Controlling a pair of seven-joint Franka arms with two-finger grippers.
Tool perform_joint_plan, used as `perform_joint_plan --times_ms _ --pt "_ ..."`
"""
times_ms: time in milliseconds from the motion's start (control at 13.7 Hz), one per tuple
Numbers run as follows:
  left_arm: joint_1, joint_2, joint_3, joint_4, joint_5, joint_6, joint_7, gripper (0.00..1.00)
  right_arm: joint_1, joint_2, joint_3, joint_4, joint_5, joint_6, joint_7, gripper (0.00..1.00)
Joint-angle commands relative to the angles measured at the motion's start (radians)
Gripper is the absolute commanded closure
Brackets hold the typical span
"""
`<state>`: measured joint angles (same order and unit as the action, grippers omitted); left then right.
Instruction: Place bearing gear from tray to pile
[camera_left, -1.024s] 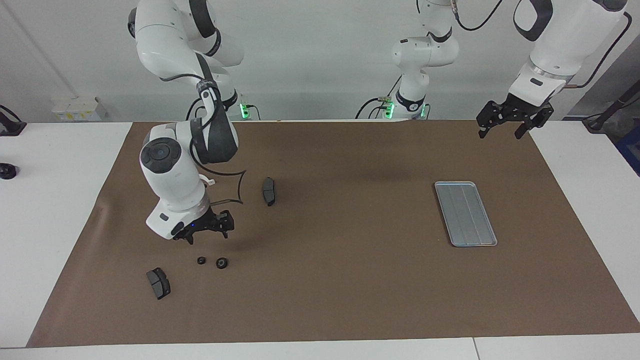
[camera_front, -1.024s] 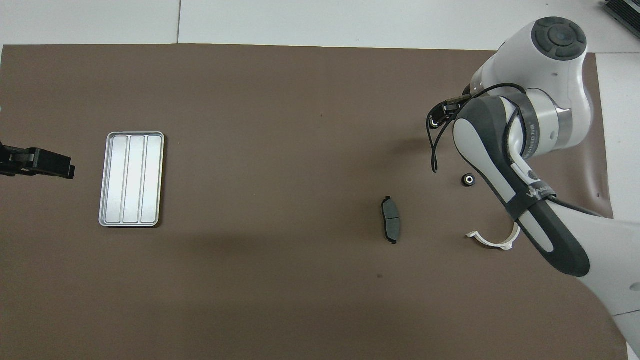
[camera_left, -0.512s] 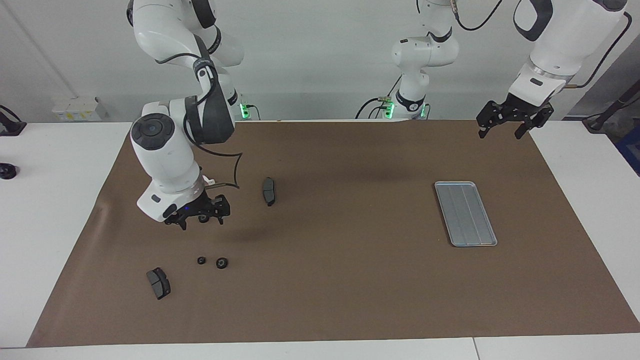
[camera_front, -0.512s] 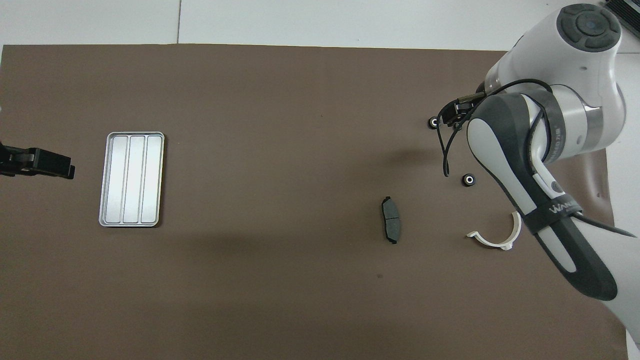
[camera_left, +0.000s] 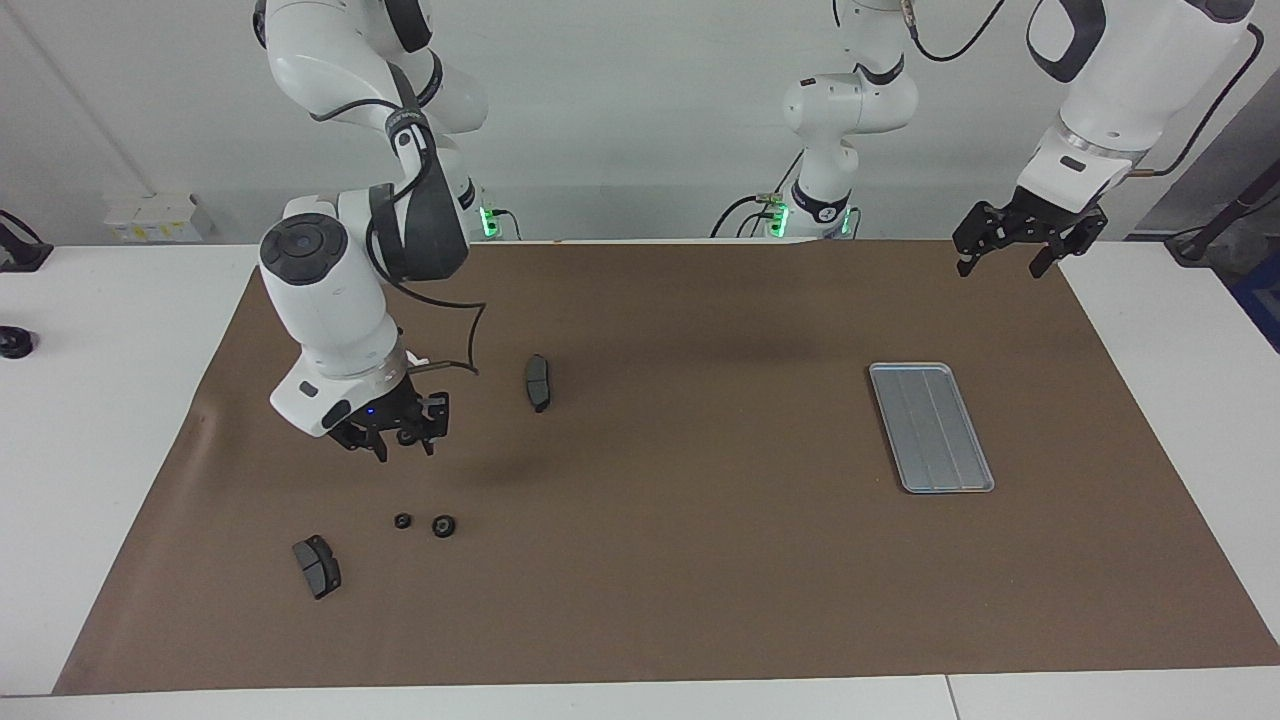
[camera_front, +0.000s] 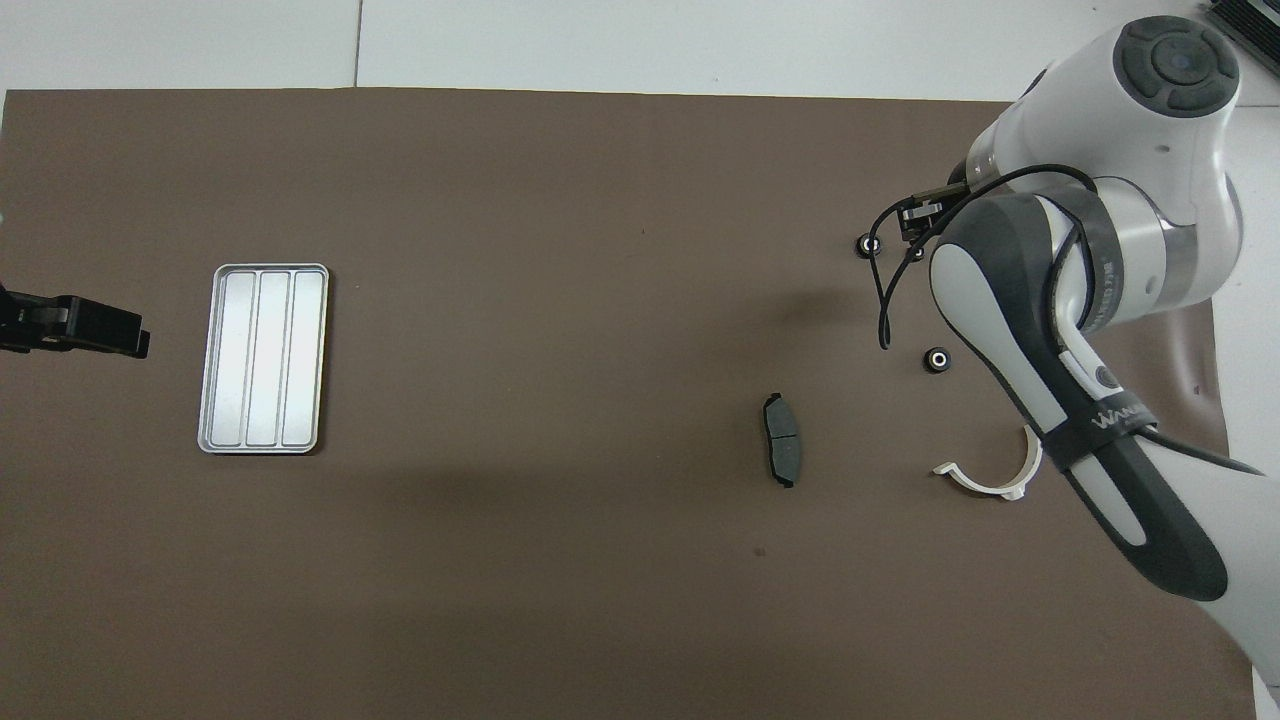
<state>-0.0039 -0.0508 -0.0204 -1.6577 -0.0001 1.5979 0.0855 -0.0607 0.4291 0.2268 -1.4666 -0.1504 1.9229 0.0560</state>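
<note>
While the tray (camera_left: 931, 427) lies bare toward the left arm's end of the bench (camera_left: 110, 420), with no gear visible in it, 3 small black gears (camera_left: 424, 523) rest, 2 side by side and 1 apart, on the brown mat (camera_left: 680, 560) toward the right arm's end, among the pile's parts: 2 dark brake pads (camera_left: 538, 382) and a white half-ring bracket (camera_front: 990, 478). The right pincer (camera_left: 393, 440) hangs above the mat over the spot just robot-side of the paired gears, carrying nothing that shows; its fingers are part open. The left pincer (camera_left: 1003, 262) waits, spread and empty, above the mat's edge beside the tray. Judgement: placement appears complete. Any further pick would fall to the left arm, nearer the tray, whose long axis runs away from the robots.
</note>
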Motion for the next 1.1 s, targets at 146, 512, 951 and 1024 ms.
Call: perform_joint_plan --times_ms 146,512,951,1024 --pt "0.013 -0.009 -0.007 -0.01 -0.015 -0.007 -0.004 0.0 -0.076 -0.068 0.017 0.097 0.026 -0.212 0.011 0.0" --pt "0.013 -0.009 -0.007 -0.01 -0.015 -0.007 -0.004 0.0 -0.108 -0.243 0.012 0.085 0.06 -0.384 0.016 0.0" --pt "0.013 -0.011 -0.007 -0.01 -0.015 -0.007 -0.004 0.0 -0.119 -0.314 0.012 0.075 0.063 -0.433 0.015 0.0" --pt "0.013 -0.009 -0.006 -0.01 -0.015 -0.007 -0.004 0.0 -0.131 -0.322 0.011 0.063 0.063 -0.433 0.008 0.0"
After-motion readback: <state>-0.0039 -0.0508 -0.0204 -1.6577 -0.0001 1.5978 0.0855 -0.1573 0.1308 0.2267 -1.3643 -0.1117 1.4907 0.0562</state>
